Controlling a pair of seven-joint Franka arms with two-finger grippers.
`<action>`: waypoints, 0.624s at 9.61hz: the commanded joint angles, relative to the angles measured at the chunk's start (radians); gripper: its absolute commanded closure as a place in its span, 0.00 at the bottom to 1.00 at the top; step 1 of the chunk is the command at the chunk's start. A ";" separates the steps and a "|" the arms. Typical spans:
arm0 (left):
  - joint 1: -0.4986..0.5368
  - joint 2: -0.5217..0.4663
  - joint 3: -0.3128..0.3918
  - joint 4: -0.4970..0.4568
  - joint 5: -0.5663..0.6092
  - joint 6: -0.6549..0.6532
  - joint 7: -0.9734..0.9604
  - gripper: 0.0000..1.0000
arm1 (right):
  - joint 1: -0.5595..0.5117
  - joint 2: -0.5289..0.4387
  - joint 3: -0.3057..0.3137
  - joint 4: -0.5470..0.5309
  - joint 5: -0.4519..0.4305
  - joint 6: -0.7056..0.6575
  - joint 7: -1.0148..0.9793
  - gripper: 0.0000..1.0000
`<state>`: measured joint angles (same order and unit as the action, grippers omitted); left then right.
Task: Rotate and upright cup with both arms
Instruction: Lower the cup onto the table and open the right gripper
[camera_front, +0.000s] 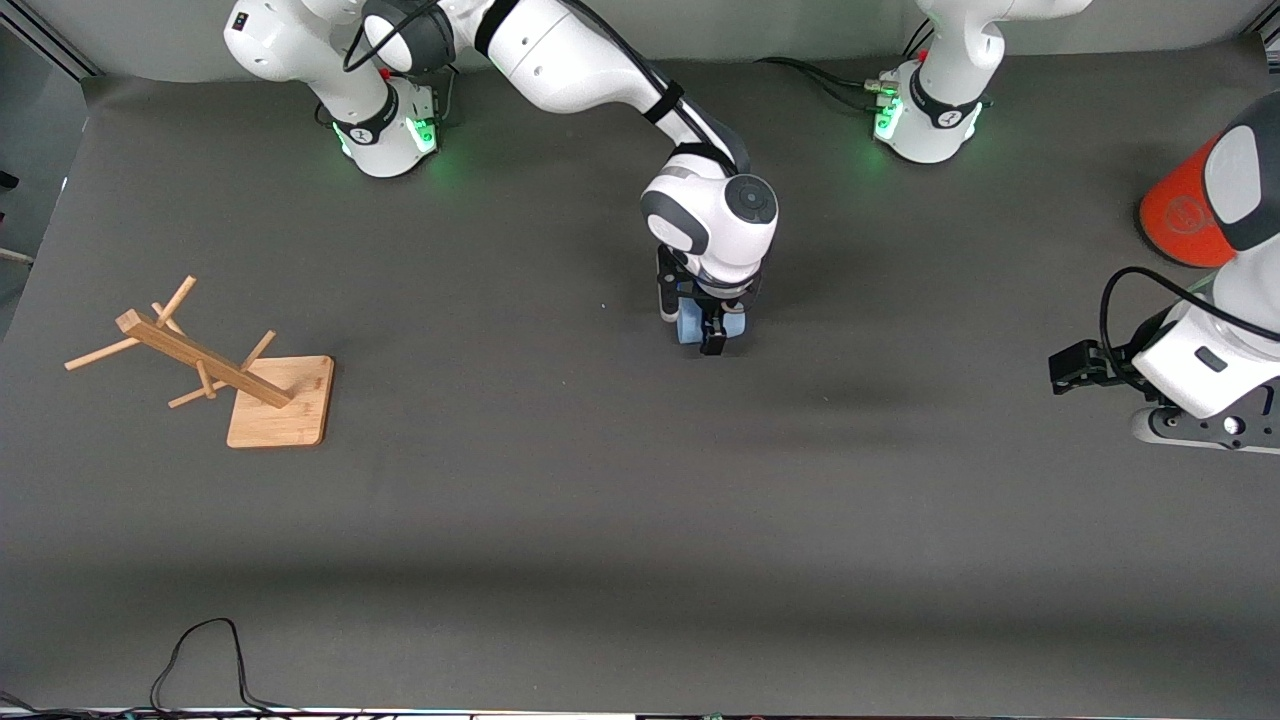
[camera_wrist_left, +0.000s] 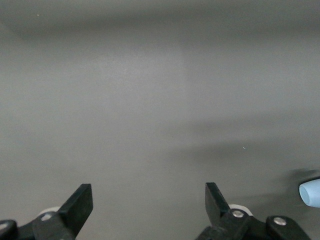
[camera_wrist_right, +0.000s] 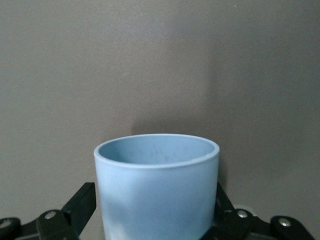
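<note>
A wooden rack (camera_front: 215, 365) is seen at about nine o'clock on the table (camera_front: 600, 520), toward the right arm's end, well apart from the work. Near the table's centre, the cup (camera_front: 690, 326) is between the open fingers of the right gripper (camera_front: 706, 322), which is lowered from above; in the right wrist view the cup (camera_wrist_right: 157, 185) is flanked by both fingers, its open mouth turned toward the table, so it is judged to be sideways for turning. At three o'clock an orange cylinder (camera_front: 1180, 215) is partly hidden by the left arm. The left gripper (camera_front: 1080, 365) is held spread and empty over bare table, apparently waiting for a handover.
</note>
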<state>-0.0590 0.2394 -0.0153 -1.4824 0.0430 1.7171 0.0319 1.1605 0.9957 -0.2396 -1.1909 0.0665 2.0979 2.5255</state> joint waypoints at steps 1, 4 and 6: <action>-0.031 0.001 0.008 0.011 0.001 -0.002 -0.007 0.00 | 0.005 -0.066 -0.012 0.001 -0.016 -0.054 0.012 0.00; -0.038 0.001 0.008 0.008 0.005 -0.001 -0.006 0.00 | -0.022 -0.188 -0.010 0.001 -0.002 -0.249 -0.073 0.00; -0.057 0.001 0.006 0.007 0.008 -0.002 -0.004 0.00 | -0.065 -0.293 -0.012 -0.004 0.013 -0.426 -0.257 0.00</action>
<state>-0.0916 0.2394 -0.0171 -1.4827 0.0437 1.7171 0.0320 1.1266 0.7833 -0.2560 -1.1642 0.0676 1.7624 2.3780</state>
